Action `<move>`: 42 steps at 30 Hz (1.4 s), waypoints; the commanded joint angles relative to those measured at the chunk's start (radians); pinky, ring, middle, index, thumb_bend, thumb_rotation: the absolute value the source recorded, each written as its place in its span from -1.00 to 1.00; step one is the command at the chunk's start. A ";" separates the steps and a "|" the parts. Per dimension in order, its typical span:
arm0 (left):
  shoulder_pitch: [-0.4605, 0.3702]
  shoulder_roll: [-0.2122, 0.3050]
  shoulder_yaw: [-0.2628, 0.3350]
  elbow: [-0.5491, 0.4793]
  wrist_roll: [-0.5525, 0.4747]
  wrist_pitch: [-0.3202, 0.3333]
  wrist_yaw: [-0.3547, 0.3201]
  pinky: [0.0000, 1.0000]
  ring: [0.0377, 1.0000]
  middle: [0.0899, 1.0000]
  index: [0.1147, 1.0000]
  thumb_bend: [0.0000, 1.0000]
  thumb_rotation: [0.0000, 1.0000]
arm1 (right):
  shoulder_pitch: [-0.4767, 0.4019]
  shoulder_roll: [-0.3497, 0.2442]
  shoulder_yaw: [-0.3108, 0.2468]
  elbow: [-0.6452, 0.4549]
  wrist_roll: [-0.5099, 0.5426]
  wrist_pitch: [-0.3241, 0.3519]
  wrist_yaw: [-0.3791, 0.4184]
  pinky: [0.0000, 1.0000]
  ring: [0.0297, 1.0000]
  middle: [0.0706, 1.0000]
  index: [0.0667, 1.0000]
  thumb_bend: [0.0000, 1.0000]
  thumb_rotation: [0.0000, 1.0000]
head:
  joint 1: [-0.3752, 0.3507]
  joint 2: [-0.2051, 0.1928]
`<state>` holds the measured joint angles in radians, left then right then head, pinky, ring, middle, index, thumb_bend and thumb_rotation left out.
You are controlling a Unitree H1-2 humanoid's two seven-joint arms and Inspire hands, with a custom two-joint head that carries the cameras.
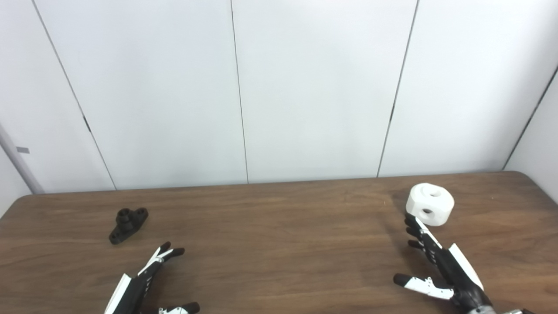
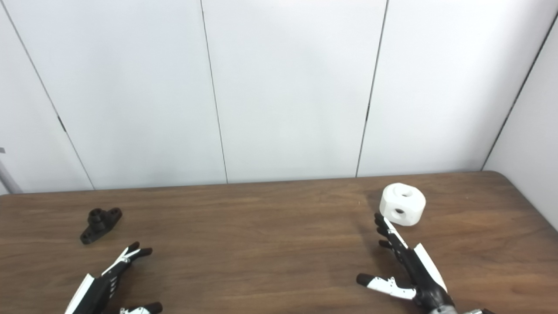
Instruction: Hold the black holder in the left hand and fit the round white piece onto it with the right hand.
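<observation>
The black holder (image 1: pixel 127 224) lies on the wooden table (image 1: pixel 270 244) at the left, with a short post standing up from its flat base. At the right sits the round white piece (image 1: pixel 430 204), with a hole in its top and another in its side. My left hand (image 1: pixel 148 279) is open, its fingertips a short way below and right of the holder, not touching it. My right hand (image 1: pixel 436 261) is open too, thumb spread to the left, and its fingertips reach right up to the white piece's near-left side.
White wall panels (image 1: pixel 279 87) stand behind the table's far edge. The table's rounded right corner (image 1: pixel 529 176) lies just beyond the white piece. Bare wood stretches between the two hands.
</observation>
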<state>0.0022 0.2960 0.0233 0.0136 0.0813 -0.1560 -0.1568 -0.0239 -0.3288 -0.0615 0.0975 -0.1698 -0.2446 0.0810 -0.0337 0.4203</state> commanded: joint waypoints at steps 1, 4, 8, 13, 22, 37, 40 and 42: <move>0.019 0.000 -0.009 -0.009 0.004 0.022 -0.003 1.00 1.00 1.00 0.67 0.73 -0.61 | 0.064 0.027 0.019 0.038 0.001 -0.010 -0.009 0.73 0.88 0.92 0.92 0.93 0.20 | -0.001 -0.001; 0.018 -0.001 -0.009 -0.008 0.002 0.023 -0.003 1.00 1.00 1.00 0.67 0.74 -0.60 | 0.064 0.026 0.019 0.039 0.002 -0.015 -0.009 0.76 0.89 0.92 0.92 0.92 0.19 | 0.002 -0.001; 0.018 -0.001 -0.012 -0.015 0.017 0.028 0.002 1.00 1.00 1.00 0.67 0.74 -0.58 | 0.063 0.023 0.018 0.041 -0.002 -0.016 -0.010 0.76 0.88 0.92 0.92 0.93 0.21 | 0.009 0.004; 0.024 -0.007 -0.011 -0.024 0.016 0.026 0.004 1.00 1.00 1.00 0.67 0.74 -0.58 | 0.066 0.018 0.016 0.040 0.010 -0.023 -0.006 0.77 0.89 0.92 0.91 0.91 0.18 | 0.022 0.009; 0.041 -0.054 0.021 -0.077 0.112 -0.006 0.114 1.00 1.00 1.00 0.52 0.65 -0.63 | 0.081 0.003 0.008 0.030 0.030 -0.034 0.003 0.76 0.89 0.91 0.91 0.87 0.14 | 0.063 0.023; -0.004 -0.107 0.090 -0.166 0.265 0.020 0.266 1.00 1.00 1.00 0.51 0.64 -0.59 | 0.077 -0.020 -0.007 0.055 0.066 -0.051 0.018 0.84 0.90 0.91 0.92 0.82 0.10 | 0.124 0.018; -0.026 -0.097 0.114 -0.172 0.278 0.032 0.281 1.00 1.00 1.00 0.53 0.65 -0.57 | 0.073 -0.024 -0.006 0.066 0.064 -0.063 0.017 0.81 0.90 0.92 0.92 0.81 0.11 | 0.138 0.014; -0.041 -0.093 0.132 -0.182 0.294 0.051 0.295 1.00 1.00 1.00 0.53 0.67 -0.53 | 0.074 -0.026 -0.007 0.067 0.064 -0.060 0.017 0.79 0.89 0.91 0.91 0.84 0.14 | 0.150 0.015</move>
<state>-0.0051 0.1824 0.1396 -0.1201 0.3576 -0.1050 0.1100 -0.0006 -0.3665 -0.0728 0.1045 -0.1179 -0.2853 0.0999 0.1149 0.4341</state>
